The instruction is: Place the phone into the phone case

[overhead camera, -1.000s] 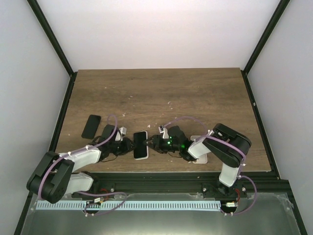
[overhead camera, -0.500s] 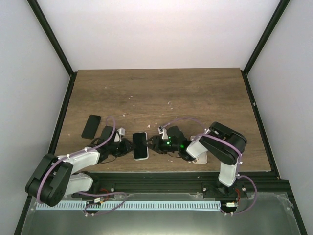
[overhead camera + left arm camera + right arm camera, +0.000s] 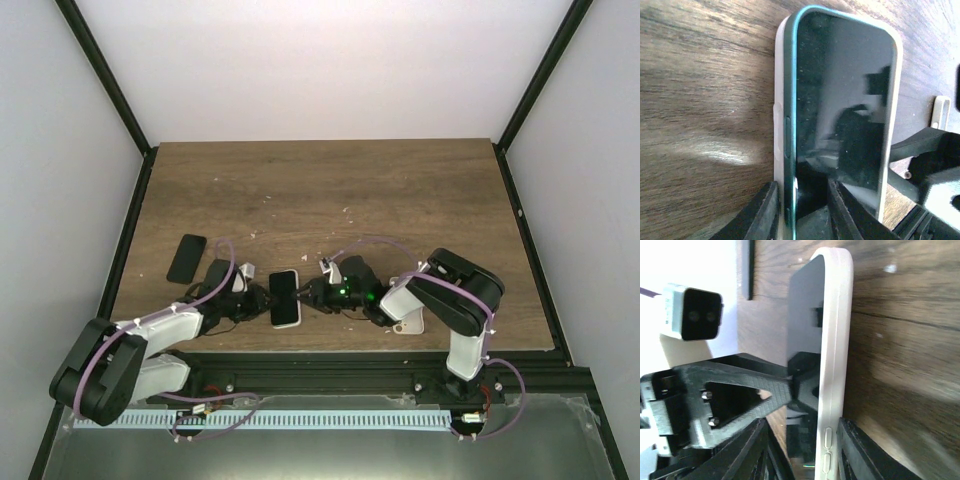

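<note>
The phone [image 3: 285,292], black glass with a teal side rim, lies in the cream phone case [image 3: 287,322] near the table's front edge. In the left wrist view the phone's [image 3: 845,90] left edge stands slightly proud of the case wall [image 3: 779,75]. My left gripper [image 3: 262,298] [image 3: 802,212] is part open across that edge, one finger on the case wall and one on the screen. My right gripper [image 3: 306,293] [image 3: 805,455] straddles the opposite case edge [image 3: 835,315]. One of its fingers touches the case and the other stands off the screen [image 3: 802,315].
A second all-black phone [image 3: 186,258] lies at the left. A cream slab [image 3: 408,322] lies under my right arm. The table's front edge is just behind both grippers.
Both grippers and the cased phone between them have shifted slightly left. The right arm's elbow has drawn in a little.
</note>
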Robot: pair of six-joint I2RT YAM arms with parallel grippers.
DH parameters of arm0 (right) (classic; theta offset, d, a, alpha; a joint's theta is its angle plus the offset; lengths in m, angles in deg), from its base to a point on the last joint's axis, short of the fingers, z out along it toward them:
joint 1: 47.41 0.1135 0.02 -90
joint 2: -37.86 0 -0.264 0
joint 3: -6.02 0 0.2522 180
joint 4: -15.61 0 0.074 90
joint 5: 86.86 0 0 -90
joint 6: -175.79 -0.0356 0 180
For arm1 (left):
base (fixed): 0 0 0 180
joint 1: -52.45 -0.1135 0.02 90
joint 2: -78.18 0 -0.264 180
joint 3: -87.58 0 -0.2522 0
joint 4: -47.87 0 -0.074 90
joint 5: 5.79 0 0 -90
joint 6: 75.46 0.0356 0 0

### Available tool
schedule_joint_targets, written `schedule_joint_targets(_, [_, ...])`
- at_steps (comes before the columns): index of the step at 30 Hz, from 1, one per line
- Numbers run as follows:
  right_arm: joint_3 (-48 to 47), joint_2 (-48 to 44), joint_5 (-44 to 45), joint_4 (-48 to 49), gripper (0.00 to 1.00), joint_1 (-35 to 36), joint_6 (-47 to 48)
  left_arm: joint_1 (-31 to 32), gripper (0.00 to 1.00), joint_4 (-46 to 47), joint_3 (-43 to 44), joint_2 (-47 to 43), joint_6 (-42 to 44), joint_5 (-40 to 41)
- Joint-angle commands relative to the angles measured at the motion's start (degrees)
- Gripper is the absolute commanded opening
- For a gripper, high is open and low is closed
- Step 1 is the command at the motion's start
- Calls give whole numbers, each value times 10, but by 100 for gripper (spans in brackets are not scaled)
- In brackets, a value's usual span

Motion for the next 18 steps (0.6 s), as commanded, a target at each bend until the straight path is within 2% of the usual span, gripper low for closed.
schedule_joint_targets(1, [-36, -8, -85, 126, 39, 27, 5, 17, 32, -10, -11, 1, -6, -79])
schedule_joint_targets(6, [-22, -33, -73, 105, 41, 26, 9, 19, 30, 50, -15, 24, -19, -122])
schedule_joint_targets(10, [-35, -48, -58, 20, 41, 24, 41, 21, 26, 81, -18, 38, -28, -141])
schedule_joint_targets(16, [-7, -42, -88, 118, 40, 18, 28, 22, 23, 142, -33, 43, -40, -181])
schedule_joint_targets(18, [-9, -43, -92, 114, 40, 17, 32, 22, 29, 142, -32, 37, -37, -184])
